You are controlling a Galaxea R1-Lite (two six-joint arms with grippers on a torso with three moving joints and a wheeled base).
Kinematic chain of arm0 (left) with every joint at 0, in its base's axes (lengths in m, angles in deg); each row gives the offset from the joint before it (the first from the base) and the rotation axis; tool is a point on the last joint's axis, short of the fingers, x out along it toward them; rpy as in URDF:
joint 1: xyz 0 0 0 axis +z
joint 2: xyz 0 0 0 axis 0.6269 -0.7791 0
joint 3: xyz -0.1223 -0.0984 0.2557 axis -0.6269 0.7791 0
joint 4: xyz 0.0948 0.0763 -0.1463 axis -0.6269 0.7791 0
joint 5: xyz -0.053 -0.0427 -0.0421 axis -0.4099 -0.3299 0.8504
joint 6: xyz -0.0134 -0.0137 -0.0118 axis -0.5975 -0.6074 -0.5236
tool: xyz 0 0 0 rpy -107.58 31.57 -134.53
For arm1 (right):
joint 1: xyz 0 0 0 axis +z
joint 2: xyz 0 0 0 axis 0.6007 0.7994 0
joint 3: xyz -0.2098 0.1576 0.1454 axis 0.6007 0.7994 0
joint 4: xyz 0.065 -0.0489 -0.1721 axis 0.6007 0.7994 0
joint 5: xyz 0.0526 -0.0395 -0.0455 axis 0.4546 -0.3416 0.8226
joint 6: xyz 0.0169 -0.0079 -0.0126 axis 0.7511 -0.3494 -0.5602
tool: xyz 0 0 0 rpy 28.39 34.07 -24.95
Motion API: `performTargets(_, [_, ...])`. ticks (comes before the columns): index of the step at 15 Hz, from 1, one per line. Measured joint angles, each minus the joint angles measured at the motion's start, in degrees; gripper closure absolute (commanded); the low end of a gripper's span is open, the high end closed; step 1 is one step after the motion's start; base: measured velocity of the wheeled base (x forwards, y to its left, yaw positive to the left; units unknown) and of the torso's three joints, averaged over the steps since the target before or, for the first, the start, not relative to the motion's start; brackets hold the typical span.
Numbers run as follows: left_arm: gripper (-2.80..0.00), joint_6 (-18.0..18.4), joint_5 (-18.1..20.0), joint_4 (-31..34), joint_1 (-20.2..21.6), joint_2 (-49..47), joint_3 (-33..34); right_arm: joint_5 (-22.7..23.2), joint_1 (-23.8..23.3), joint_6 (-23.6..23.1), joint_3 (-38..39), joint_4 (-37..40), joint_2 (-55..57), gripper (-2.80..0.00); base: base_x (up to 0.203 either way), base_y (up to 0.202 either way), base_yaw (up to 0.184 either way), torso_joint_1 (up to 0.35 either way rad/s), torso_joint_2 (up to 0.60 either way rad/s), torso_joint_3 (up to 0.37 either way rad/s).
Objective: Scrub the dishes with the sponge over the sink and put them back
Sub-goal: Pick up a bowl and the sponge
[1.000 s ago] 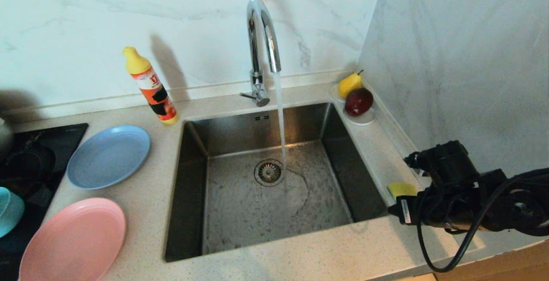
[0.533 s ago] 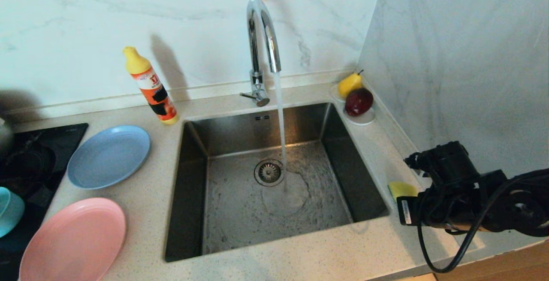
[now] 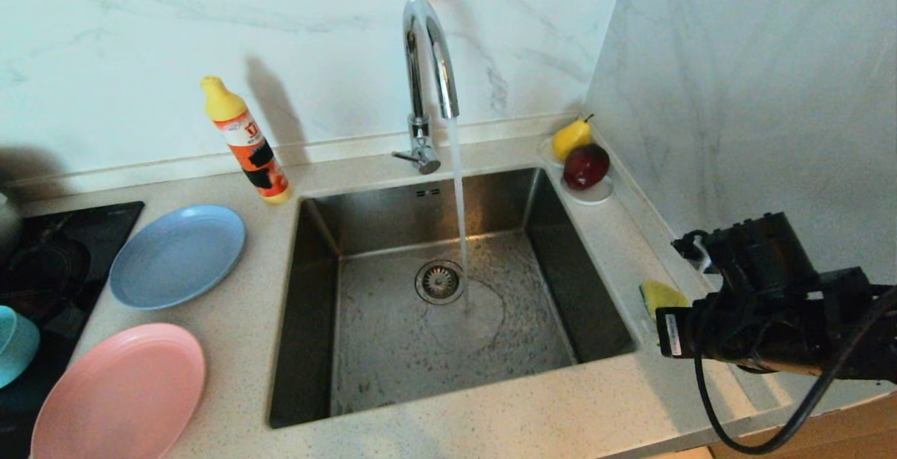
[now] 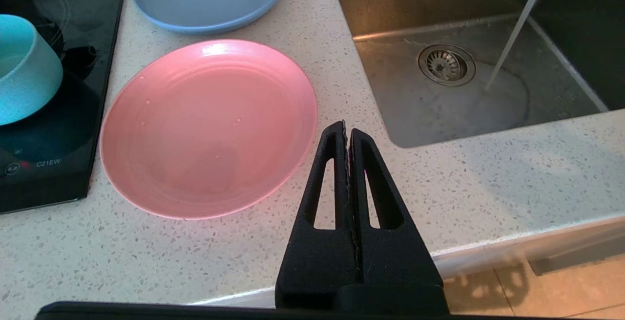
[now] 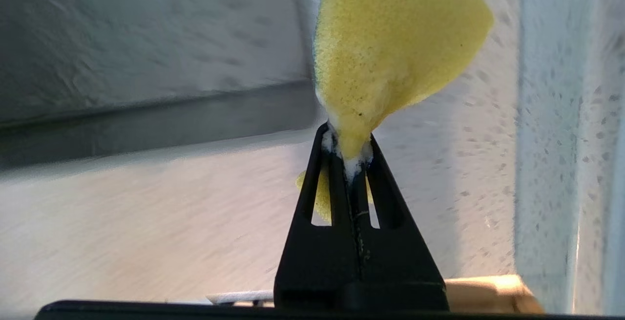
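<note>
Compared with a second earlier, the right gripper [image 5: 347, 151] is lifting up and to the right at the head view's right edge, and its jaws, apart then, are now pinching the sponge [image 3: 661, 296], which is rising off the counter [image 3: 560, 410] with it.

At the far left the teal bowl [image 3: 14, 343] is sitting on the black hob [image 3: 66, 235], with the pink plate [image 3: 119, 392] at lower left and the blue plate [image 3: 176, 254] above it, both lying flat on the counter, none of them washed yet. The left gripper [image 4: 347, 132], out of the head view, is hanging near the pink plate's rim with its jaws pressed together, holding nothing. In the centre the steel sink [image 3: 315, 291] is taking a thin stream from the tap [image 3: 427, 59].

The grip is catching only a narrow corner of the sponge, squeezing foam out at the fingertips. Being soft, wet foam, it is likely to slip free or twist during the carry or under scrubbing pressure. The plates look like smooth, glossy, shallow plastic; beaded with water and lying flat on the speckled stone, they are offering little edge for a pinch and may skid or slide out. Water is running, so splashing off a tilted plate is another risk.
</note>
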Motion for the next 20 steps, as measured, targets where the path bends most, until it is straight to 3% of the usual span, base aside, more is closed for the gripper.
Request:
performTargets(7, [0.0,0.0,0.0,0.0,0.0,0.0,0.0,-0.4,12.1,-1.4,-1.2,2.1,-10.5,0.0,0.0,0.0,0.0,0.0,0.0,0.0])
performTargets(13, [0.0,0.0,0.0,0.0,0.0,0.0,0.0,-3.5,21.0,-2.7,-3.0,3.3,-15.6,0.0,0.0,0.0,0.0,0.0,0.0,0.0])
performTargets(20, [0.0,0.0,0.0,0.0,0.0,0.0,0.0,-4.9,23.8,-5.7,-9.8,6.8,-14.5,0.0,0.0,0.0,0.0,0.0,0.0,0.0])
